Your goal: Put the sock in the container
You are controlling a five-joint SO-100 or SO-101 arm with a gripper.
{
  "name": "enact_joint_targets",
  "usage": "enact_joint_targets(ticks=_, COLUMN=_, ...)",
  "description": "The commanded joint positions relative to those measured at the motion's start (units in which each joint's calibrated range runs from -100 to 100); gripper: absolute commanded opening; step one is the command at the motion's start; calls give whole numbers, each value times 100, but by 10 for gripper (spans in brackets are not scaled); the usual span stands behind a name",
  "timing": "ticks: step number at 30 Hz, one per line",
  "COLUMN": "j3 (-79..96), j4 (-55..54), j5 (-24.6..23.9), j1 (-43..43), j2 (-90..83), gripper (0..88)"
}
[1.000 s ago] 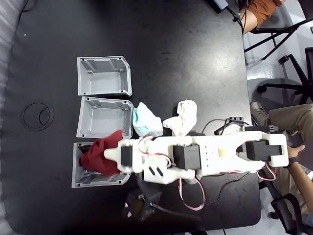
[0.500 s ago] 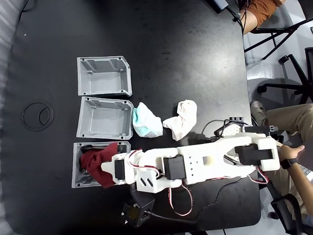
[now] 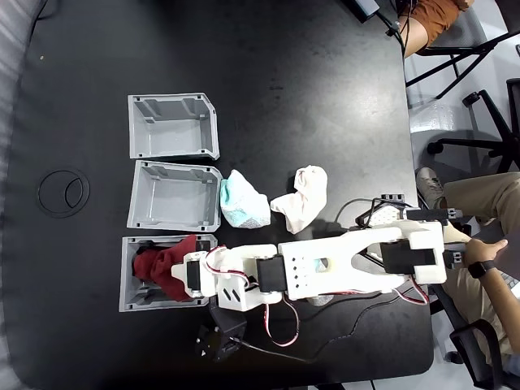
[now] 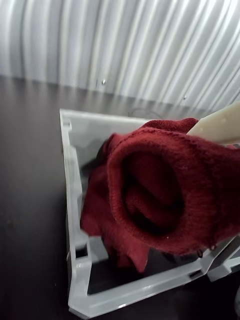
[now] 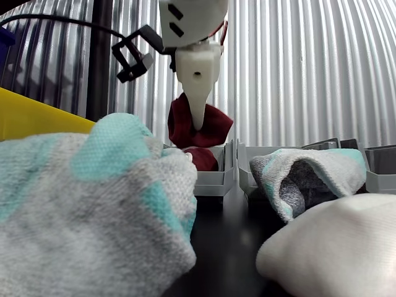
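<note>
Black tabletop [image 3: 284, 81] carries three grey bins in the fixed view. Stretched low across it, the white arm [image 3: 325, 272] reaches left, its gripper [image 3: 180, 272] clenched on the sock [image 3: 162, 268], apparently. Maroon, fuzzy and bunched, it hangs partly inside the container [image 3: 128, 280], nearest the arm.

A white-and-teal sock [image 3: 242, 202] lies beside a white sock [image 3: 302, 196].

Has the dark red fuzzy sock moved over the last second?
Yes. In the fixed view the dark red fuzzy sock has moved down, further over the lowest light grey plastic bin, carried by the gripper.
</note>
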Motion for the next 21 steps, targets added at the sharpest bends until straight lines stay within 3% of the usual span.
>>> enact_joint_targets(ticks=1, j3=-308, j4=-148, j5=31, j1=187, j2=90, gripper=13)
enact_joint_targets(ticks=21, j3=-1607, j4=-131, j5=37, j1=345, j2=1470, gripper=13)
